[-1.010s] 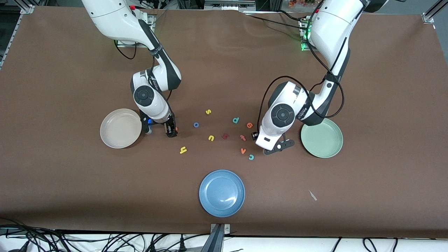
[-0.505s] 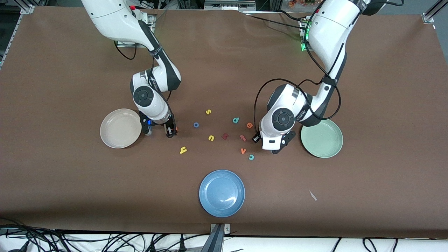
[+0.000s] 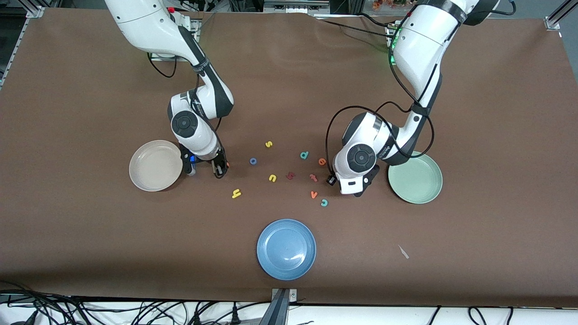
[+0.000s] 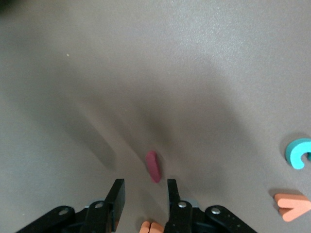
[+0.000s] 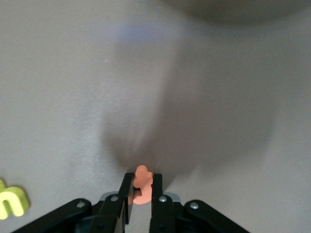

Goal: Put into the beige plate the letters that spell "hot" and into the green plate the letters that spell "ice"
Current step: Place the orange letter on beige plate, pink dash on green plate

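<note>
My right gripper (image 3: 220, 170) is low on the table beside the beige plate (image 3: 156, 165), shut on a small orange letter (image 5: 143, 187); its shape is unclear. My left gripper (image 4: 144, 182) stands open, low on the table near the green plate (image 3: 415, 177). The dark red "i" (image 4: 153, 166) lies just off its fingertips. The teal "c" (image 3: 323, 202), orange "e" (image 3: 322, 161), an orange "t" (image 3: 313, 177), blue "o" (image 3: 253, 160) and yellow "h" (image 3: 236, 193) lie loose between the two arms. Both plates are empty.
A blue plate (image 3: 286, 248) sits nearer the front camera than the letters. Other loose letters: yellow "s" (image 3: 268, 144), yellow "u" (image 3: 272, 178), teal "d" (image 3: 304, 155), a chunky dark red letter (image 3: 290, 175), orange "v" (image 3: 314, 194).
The right gripper's jaws have come together on the orange letter. The left hand has turned and shifted a little toward the letters, with its jaws narrowing.
</note>
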